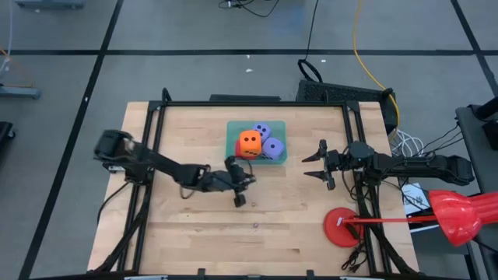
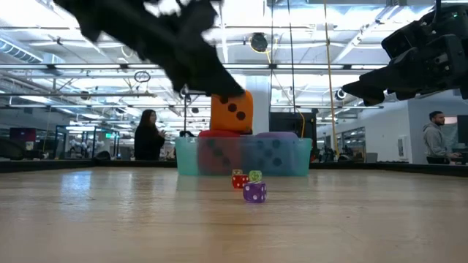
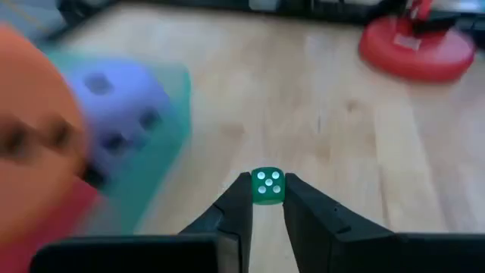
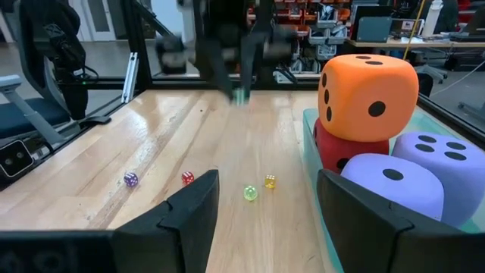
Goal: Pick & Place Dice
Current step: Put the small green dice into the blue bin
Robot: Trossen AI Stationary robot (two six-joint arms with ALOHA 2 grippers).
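A green tray (image 1: 232, 132) holds the big soft dice: an orange die (image 1: 249, 142) sits on top of a red die (image 4: 345, 155), with two purple-blue dice (image 1: 266, 138) beside them. Several tiny dice lie on the wood in front of the tray (image 4: 250, 192). My left gripper (image 1: 238, 196) is just on the near side of the tray, shut on a tiny green die (image 3: 267, 186). My right gripper (image 1: 315, 165) waits open to the right of the tray, facing it. My left gripper pinches the tiny green die (image 3: 267, 186) between its two fingertips (image 3: 241, 199), one pad on each of two opposite faces. The die sits at the fingers' free ends, pips facing the wrist camera. It appears lifted clear of the table.
A red round disc (image 1: 342, 225) lies at the table's near right corner, with the red lamp shade it carries on an arm past the edge. Bare wood stretches to the left of and in front of the tray. People stand in the room beyond the table (image 2: 148, 135).
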